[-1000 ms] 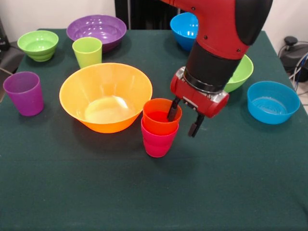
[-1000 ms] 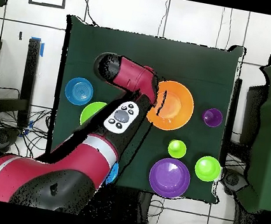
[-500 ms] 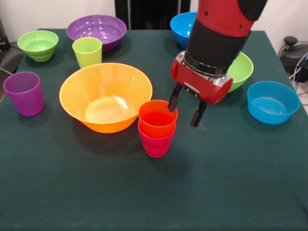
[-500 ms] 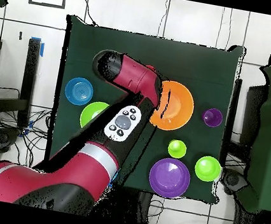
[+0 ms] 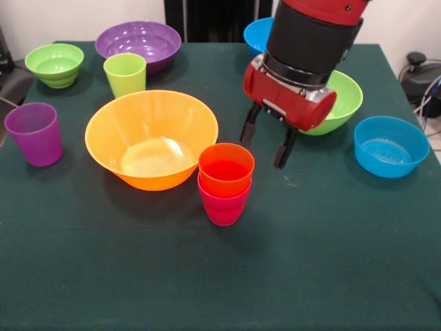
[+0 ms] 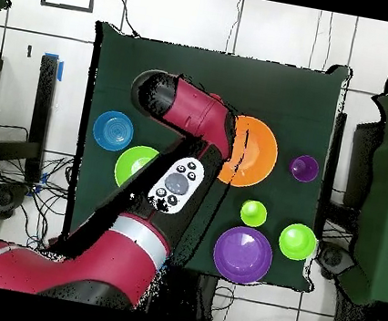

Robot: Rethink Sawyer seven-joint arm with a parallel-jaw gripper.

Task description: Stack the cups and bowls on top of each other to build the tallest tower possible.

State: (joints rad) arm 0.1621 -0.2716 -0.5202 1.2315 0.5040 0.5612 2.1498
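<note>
In the front view we see only the left part of one blue bowl (image 5: 258, 34), because the arm (image 5: 313, 31) covers the rest, and the arm itself is cut by the top edge. The arm also hides the left part of the medium lime green bowl (image 5: 342, 102). The red-pink cup (image 5: 224, 204) shows only its lower part, the orange cup (image 5: 226, 167) sits inside it. In the overhead view the arm covers both these cups and part of the large orange-yellow bowl (image 6: 253, 152).

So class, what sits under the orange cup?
The orange cup is nested in the red-pink cup, which stands on the table. The orange cup's lower part is hidden inside it.
</note>
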